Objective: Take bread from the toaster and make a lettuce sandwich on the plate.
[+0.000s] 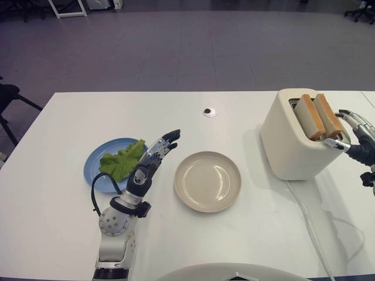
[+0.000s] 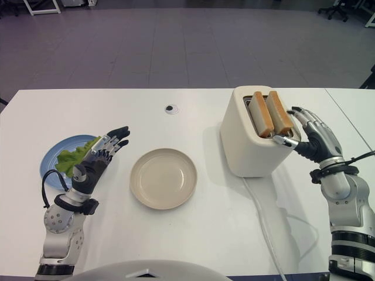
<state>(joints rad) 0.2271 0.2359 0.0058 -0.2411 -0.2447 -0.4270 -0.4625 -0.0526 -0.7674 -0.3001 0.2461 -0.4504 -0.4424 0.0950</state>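
Observation:
A cream toaster stands on the right of the white table with two slices of bread sticking up from its slots. My right hand is just right of the toaster, fingers spread open, fingertips close to the right slice without gripping it. An empty beige plate lies in the middle. A green lettuce leaf rests on a blue plate at the left. My left hand hovers between the two plates, fingers stretched open and empty.
A white cable runs from the toaster toward the table's front edge. A small black and white disc sits near the far edge. A white rounded object shows at the bottom edge.

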